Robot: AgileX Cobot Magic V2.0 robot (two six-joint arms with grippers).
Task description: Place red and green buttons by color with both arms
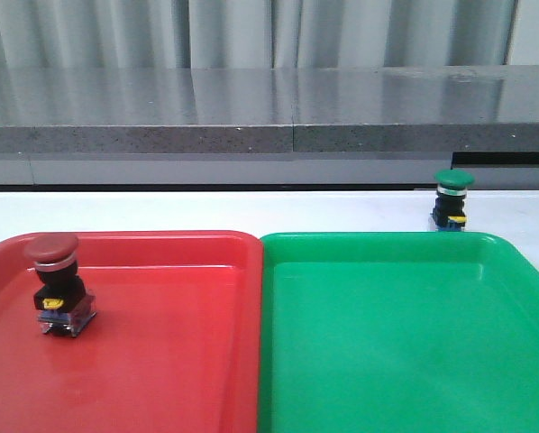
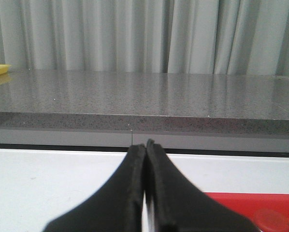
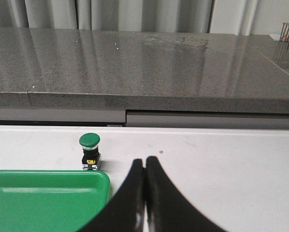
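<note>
Behind green tray (image 1: pixel 378 248), green button (image 1: pixel 452 200), base perhaps hidden

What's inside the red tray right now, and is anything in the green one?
The red tray holds one red button, standing upright near its left side. The green tray shows nothing inside; the green button stands on the white table behind its far right corner.

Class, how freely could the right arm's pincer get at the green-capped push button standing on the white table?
Probably yes: the green-capped push button stands upright on the white table, beyond the green plastic tray, nothing visible between it and the shut right pincer.
</note>
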